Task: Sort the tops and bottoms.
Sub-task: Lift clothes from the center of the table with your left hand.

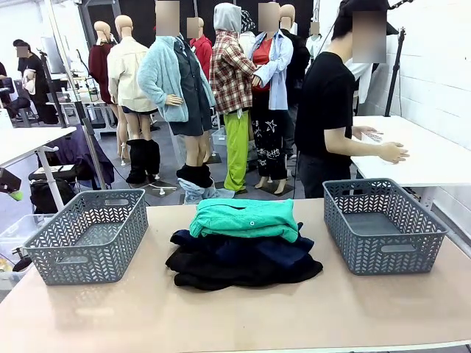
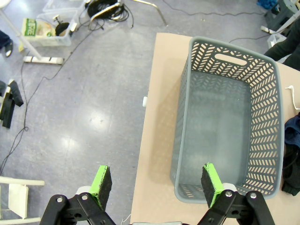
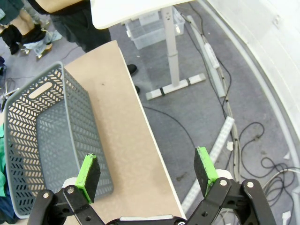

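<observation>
A pile of folded garments lies at the middle of the table. On top is the bright green shirt (image 1: 246, 218), under it a dark navy blue shirt (image 1: 250, 248), and black cloth (image 1: 243, 271) at the bottom. An edge of the dark clothes (image 2: 291, 154) shows past the left basket. My left gripper (image 2: 157, 185) hangs open high above the table's left edge and that basket's near end. My right gripper (image 3: 147, 175) is open above the table's right edge, beside the right basket. Nothing sits between either pair of fingers.
Two empty grey plastic baskets flank the pile: one on the left (image 1: 90, 234) (image 2: 232, 119), one on the right (image 1: 383, 224) (image 3: 44, 136). A person in a black T-shirt (image 1: 327, 118) stands at the far right side, hands on a white table (image 1: 427, 158). Cables and bins lie on the floor.
</observation>
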Available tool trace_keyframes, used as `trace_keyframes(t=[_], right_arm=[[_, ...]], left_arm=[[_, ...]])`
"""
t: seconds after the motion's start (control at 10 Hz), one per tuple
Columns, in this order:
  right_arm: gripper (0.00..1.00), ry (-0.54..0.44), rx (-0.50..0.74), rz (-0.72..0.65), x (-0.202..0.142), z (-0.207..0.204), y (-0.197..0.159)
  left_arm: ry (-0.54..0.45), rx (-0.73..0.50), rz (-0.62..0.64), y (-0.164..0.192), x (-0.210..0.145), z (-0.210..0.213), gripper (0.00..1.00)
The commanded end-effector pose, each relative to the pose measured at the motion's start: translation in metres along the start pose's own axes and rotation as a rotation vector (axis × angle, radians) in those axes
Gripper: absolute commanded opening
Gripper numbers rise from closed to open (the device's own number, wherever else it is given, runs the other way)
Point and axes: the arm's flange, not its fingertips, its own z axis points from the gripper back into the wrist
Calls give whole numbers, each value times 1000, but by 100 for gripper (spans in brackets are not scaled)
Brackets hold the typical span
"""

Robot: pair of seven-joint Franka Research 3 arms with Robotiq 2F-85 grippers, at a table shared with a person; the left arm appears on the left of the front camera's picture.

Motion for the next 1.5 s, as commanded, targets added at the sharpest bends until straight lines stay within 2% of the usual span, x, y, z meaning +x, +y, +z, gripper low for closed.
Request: trace_keyframes(t=[0.0,1.4], right_arm=[[100,1,6,5,-1,0,-2],[100,1,6,5,-1,0,-2]], left_arm=[[-6,8,-9,1,-2,0,100],[-6,8,-9,1,-2,0,100]])
